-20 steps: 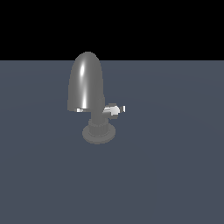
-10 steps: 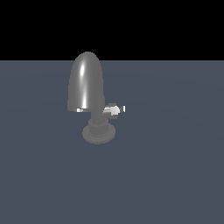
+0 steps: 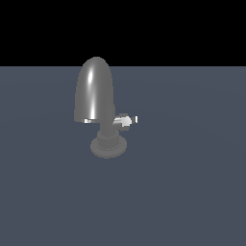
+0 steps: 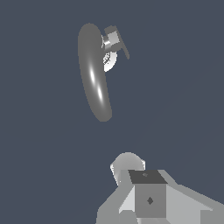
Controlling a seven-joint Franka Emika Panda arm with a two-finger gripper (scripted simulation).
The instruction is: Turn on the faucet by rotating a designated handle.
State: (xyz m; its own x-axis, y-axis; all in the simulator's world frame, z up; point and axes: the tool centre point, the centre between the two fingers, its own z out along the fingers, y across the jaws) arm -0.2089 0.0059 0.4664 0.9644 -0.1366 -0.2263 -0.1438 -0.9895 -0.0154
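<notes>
Item one, the faucet (image 3: 95,96): we log it upright on the dark surface (image 3: 192,192), dome above ribbed neck and round base. Item two, the handle (image 3: 125,120): a short stub projecting from the neck toward 3 o'clock in the exterior view, long axis roughly level, white tip outermost. Item three, the end effector (image 4: 144,197): absent from the exterior view; in the wrist view we see only grey housing, fingers hidden, so we cannot tell its opening, and it appears to hold nothing. Bearing: the handle (image 4: 113,39) lies well apart, toward 11 o'clock just right of the dome's far end.
</notes>
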